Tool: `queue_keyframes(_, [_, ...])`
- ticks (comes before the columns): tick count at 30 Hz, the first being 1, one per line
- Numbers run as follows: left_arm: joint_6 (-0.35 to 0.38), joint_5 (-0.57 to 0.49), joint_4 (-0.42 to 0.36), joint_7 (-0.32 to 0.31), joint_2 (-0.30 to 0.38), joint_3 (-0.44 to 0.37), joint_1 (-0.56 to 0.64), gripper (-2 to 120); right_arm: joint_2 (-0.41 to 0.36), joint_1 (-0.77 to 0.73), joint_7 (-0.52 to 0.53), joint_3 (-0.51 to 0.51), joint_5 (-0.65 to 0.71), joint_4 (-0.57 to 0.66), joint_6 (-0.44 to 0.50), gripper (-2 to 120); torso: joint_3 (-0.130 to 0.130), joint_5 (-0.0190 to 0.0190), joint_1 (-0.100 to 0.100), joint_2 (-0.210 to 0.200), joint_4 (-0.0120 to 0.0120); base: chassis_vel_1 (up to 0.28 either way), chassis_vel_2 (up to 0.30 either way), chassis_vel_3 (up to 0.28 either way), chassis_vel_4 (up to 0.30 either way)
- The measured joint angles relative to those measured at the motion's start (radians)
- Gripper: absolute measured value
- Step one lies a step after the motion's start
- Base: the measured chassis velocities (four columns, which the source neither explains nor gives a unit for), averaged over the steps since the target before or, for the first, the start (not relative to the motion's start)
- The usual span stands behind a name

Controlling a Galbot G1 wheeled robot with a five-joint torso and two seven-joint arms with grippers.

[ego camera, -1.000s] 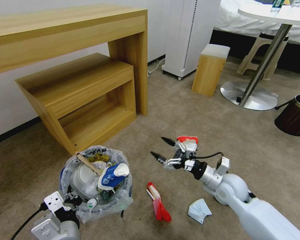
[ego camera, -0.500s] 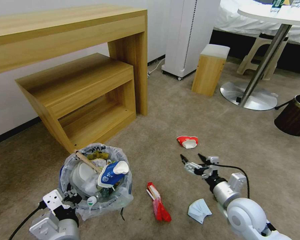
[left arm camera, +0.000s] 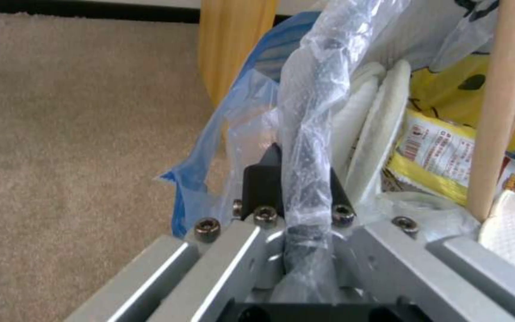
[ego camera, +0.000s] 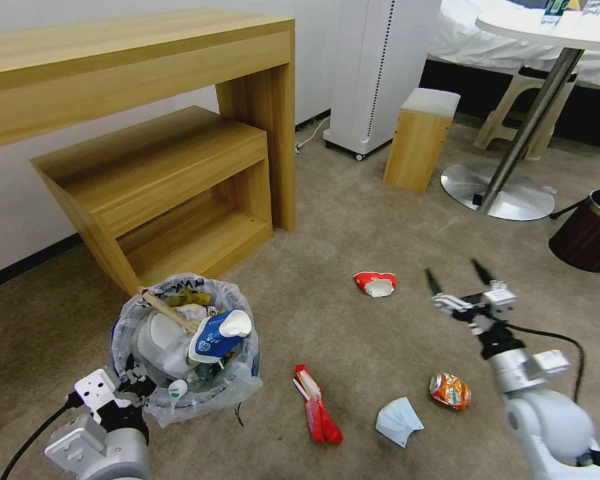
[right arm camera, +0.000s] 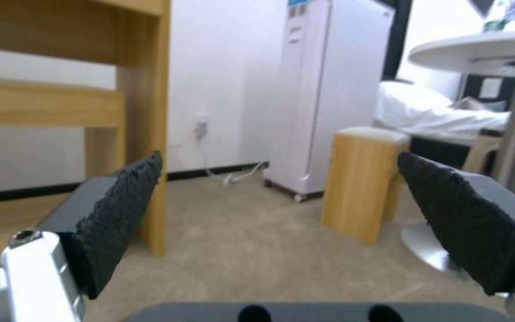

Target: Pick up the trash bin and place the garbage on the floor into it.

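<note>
The trash bin (ego camera: 245, 377), blue with a crinkly plastic liner, hangs at the lower left. My left gripper (ego camera: 132, 387) is shut on its near rim (left arm camera: 308, 112). Inside lie a blue-white cup (ego camera: 217, 333), a wooden stick (ego camera: 165, 310) and white slippers (left arm camera: 382, 125). On the carpet floor (ego camera: 353, 220) lies garbage: a red-white cup (ego camera: 375, 283), a red wrapper (ego camera: 317, 403), a blue mask (ego camera: 398, 421) and an orange crushed can (ego camera: 450, 391). My right gripper (ego camera: 455, 273) hovers open above the carpet, right of the red-white cup, with nothing between its fingers (right arm camera: 120, 210).
A wooden desk (ego camera: 133, 60) with a low shelf unit (ego camera: 173, 180) stands behind the bin. A white appliance (ego camera: 380, 67), a wooden stool (ego camera: 420, 140), a round table's metal base (ego camera: 497, 193) and a dark brown bin (ego camera: 590, 230) stand farther back.
My right arm has swung from the middle over to the right, fingers still open, uncovering the orange crushed can. The bin has shifted slightly left with my left gripper.
</note>
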Motion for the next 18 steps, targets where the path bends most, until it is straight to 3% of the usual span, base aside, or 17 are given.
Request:
queue_keyframes(9, [0.000,0.010,-0.009,0.002,0.001,0.008,0.009,0,-0.002,-0.037,-0.036,0.035,0.049,0.029,-0.013,100,0.000,0.0000,0.000,0.000,0.0000,0.000,0.000,0.000,0.000])
queue_keyframes(18, [0.001,0.018,-0.030,0.003,0.007,-0.003,0.041,0,-0.020,-0.042,-0.002,-0.057,0.054,0.039,-0.083,100,0.000,-0.0001,0.000,0.000,0.0000,0.000,0.000,0.000,0.000])
